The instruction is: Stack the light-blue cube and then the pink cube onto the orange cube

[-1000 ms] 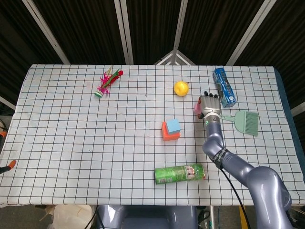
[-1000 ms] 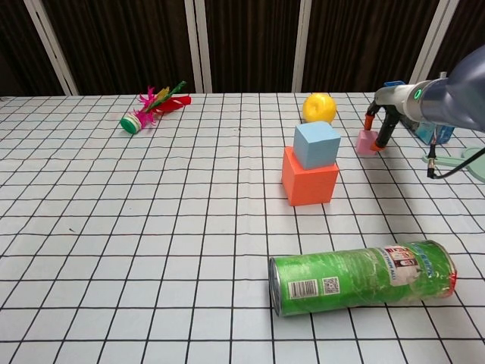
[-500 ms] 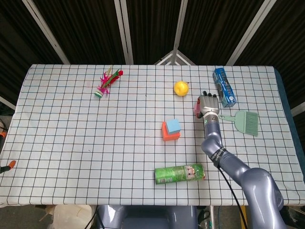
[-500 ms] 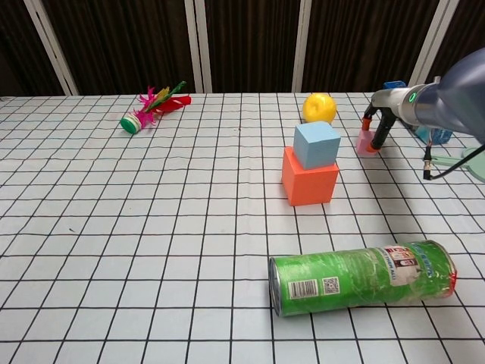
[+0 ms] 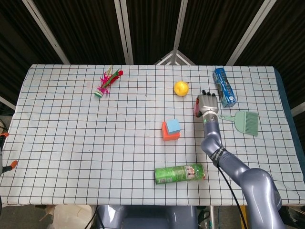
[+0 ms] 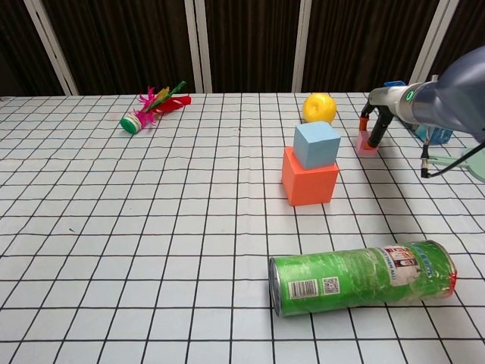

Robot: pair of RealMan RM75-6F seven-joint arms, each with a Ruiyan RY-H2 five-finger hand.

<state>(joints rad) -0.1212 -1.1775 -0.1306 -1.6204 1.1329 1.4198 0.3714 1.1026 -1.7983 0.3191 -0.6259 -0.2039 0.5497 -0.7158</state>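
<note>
Lay open across the left and middle of the table (image 5: 71, 133), bare checkered cloth from the feathered shuttlecock (image 5: 106, 82) to the near edge. Stood mid-table as one block: light-blue cube (image 6: 316, 144) on orange cube (image 6: 309, 177). Blocked the near approach, a green can (image 6: 362, 277) lying on its side. Crowded the right: yellow ball (image 6: 319, 107), blue box (image 5: 224, 86), dustpan brush (image 5: 246, 120), with the right hand (image 5: 207, 103) apparently touching the pink cube (image 6: 366, 143) between them.

Checkered table (image 5: 71, 143); green can (image 5: 179, 173)
</note>
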